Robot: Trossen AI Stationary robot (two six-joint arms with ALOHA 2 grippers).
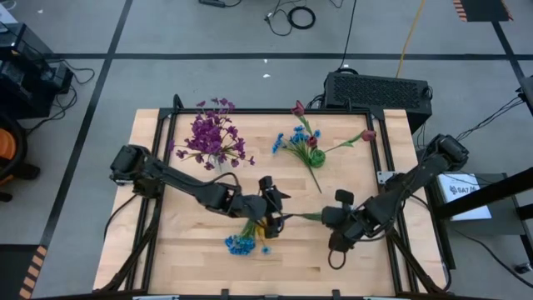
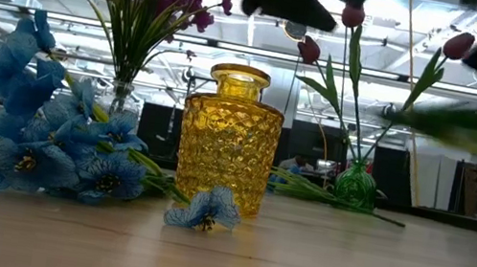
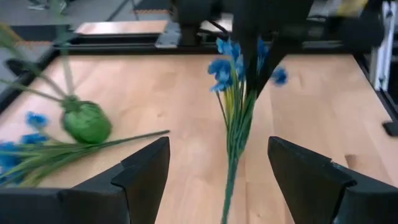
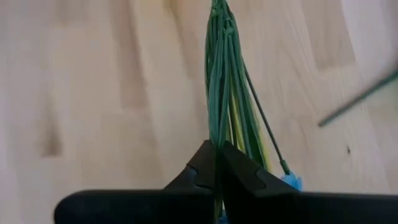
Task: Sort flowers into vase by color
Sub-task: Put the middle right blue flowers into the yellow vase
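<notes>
While the right gripper (image 1: 326,217) is squeezing shut on the green stems of a blue flower sprig (image 1: 293,217), the left gripper (image 1: 275,210) is moving with its fingers apart just beside it, near the sprig's other end. More blue flowers (image 1: 240,244) are lying on the table (image 1: 366,267) just in front of the left gripper. Farther off, purple flowers (image 1: 212,137) are standing in a clear vase, and red tulips (image 1: 298,108) are standing in a green vase (image 1: 314,157).

From table height, a yellow glass vase (image 2: 229,140) is standing empty, with blue flowers (image 2: 33,143) lying beside it.

From the left wrist, the fingers (image 3: 140,171) are standing spread, and the blue sprig (image 3: 239,106) is hanging between them, touching neither.

From the right wrist, the fingers (image 4: 205,165) are pinching the thin stems (image 4: 224,81) tight.

I think the sprig could slip or bend, because the stems are thin and floppy. It could also bump the yellow vase and tip it over.

I can see no words I can read.
</notes>
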